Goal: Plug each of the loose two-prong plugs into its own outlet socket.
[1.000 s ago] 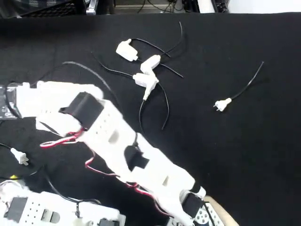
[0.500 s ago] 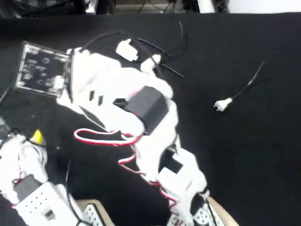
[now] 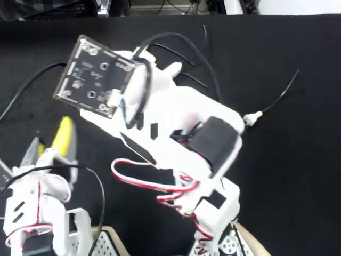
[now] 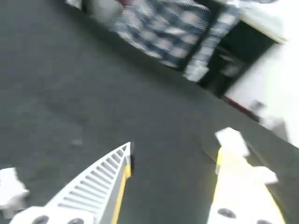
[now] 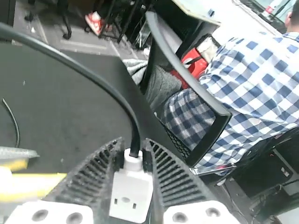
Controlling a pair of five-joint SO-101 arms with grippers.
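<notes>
Right tool [image 5: 133, 148] is clenched on a white socket [image 5: 130, 189], black cord [image 5: 70, 65] rising from between its jaws; left tool [image 4: 177, 144] hangs released; the loose plug [image 3: 251, 118] lies on the tabletop [image 3: 298, 176] just beside the right arm, its long axis slanting, wire trailing away; the left tool is well apart from it.

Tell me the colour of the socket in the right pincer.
White socket, black cord, best seen in the right wrist view.

High cam: fixed above desk [image 3: 303, 181], looking down. Wrist cams: low over desk, facing across it into the room beyond. Shared: desk top.
</notes>
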